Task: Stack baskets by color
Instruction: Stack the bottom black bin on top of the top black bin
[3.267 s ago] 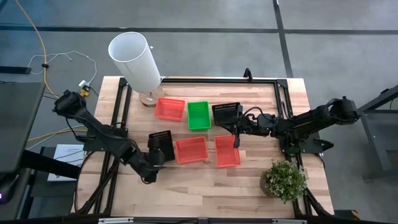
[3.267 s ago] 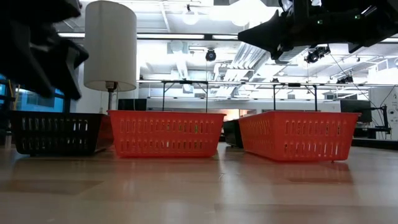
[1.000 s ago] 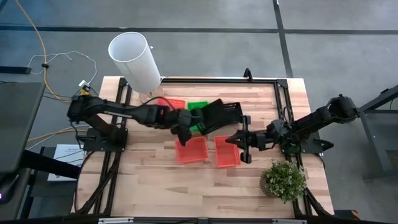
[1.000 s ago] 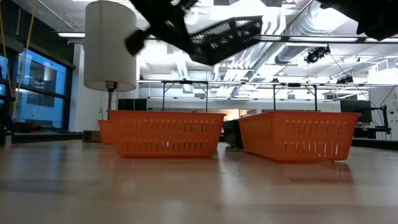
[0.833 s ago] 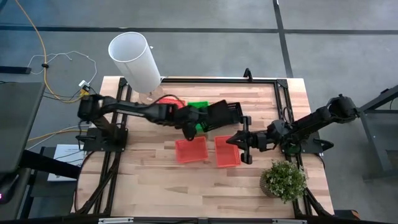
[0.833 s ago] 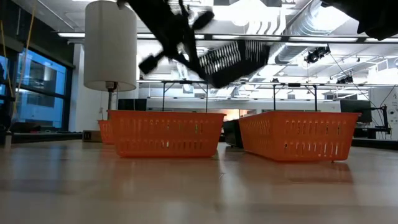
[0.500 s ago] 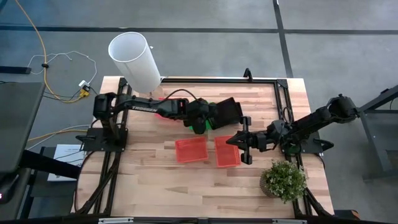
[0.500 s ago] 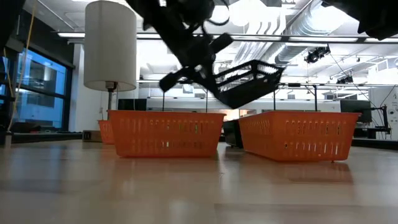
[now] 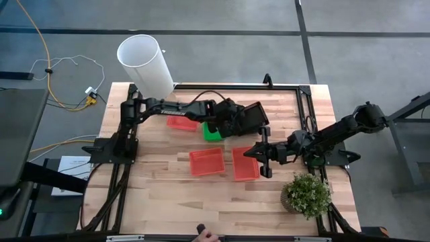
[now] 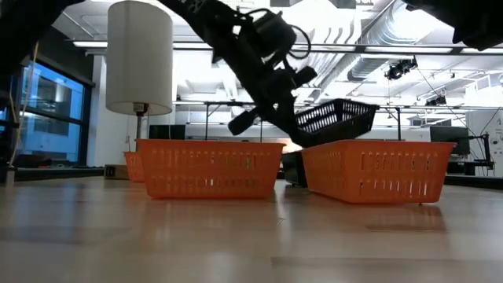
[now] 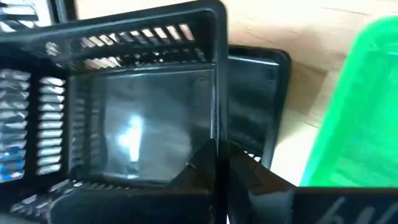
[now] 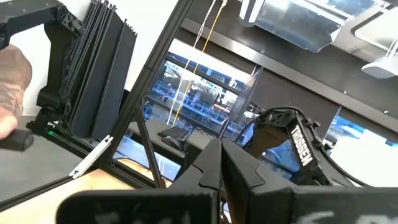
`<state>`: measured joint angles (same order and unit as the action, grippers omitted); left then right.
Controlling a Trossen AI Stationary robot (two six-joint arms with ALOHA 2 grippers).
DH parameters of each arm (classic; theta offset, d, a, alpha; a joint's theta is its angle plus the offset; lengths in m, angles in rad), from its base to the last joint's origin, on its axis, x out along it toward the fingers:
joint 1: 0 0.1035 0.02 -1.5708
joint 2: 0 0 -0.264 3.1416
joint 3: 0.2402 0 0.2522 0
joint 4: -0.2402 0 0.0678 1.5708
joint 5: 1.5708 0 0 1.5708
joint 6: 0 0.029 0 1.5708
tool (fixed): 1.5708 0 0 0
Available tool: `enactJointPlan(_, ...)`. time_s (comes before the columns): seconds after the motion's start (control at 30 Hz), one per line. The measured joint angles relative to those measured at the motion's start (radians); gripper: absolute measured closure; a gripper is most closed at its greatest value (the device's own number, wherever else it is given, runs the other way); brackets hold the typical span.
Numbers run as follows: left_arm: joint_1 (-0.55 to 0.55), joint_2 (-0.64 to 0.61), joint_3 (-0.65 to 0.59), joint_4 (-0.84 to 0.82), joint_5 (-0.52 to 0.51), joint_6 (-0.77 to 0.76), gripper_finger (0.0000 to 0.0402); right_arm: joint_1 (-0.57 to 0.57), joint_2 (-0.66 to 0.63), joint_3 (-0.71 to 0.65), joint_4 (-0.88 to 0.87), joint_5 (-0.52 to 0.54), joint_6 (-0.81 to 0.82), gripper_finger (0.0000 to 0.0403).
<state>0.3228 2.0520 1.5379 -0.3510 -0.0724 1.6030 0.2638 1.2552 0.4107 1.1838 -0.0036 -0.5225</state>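
Left gripper [image 9: 236,121], clenched on a small black mesh-sided plastic basket [image 9: 252,119], has carried it farther from the tall white cylinder [image 9: 145,65], now tilted just above a second black basket [image 11: 264,102] beside the bright green basket [image 9: 212,130]. Bare wood lies past two red baskets [image 9: 207,161]. Right gripper [image 9: 259,153] hangs clenched, empty, above another red one [image 9: 245,163].

From above, the left arm [image 9: 176,106] covers part of the far red basket [image 9: 179,122] and the green basket [image 9: 213,132]. The raised black basket [image 9: 250,119] hides nearly all of the black basket [image 11: 264,118] under it. At the picture's bottom edge, a small dark thing [image 9: 201,233] is cut off and cannot be identified.
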Motion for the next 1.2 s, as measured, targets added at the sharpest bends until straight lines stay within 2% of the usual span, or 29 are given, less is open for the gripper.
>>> enactJointPlan(0.47,0.000,-0.009,0.002,-0.158,0.031,-0.022,0.0401,0.000,0.000,0.000,-0.044,0.000,0.020,0.0403)
enactJointPlan(1.07,-0.025,-0.011,0.001,-0.168,0.040,-0.048,0.0401,-0.002,0.000,0.000,-0.059,0.019,0.020,0.0403)
enactJointPlan(1.2,-0.037,-0.011,0.001,-0.168,0.038,-0.048,0.0386,-0.002,0.000,0.000,-0.059,0.019,0.020,0.0403)
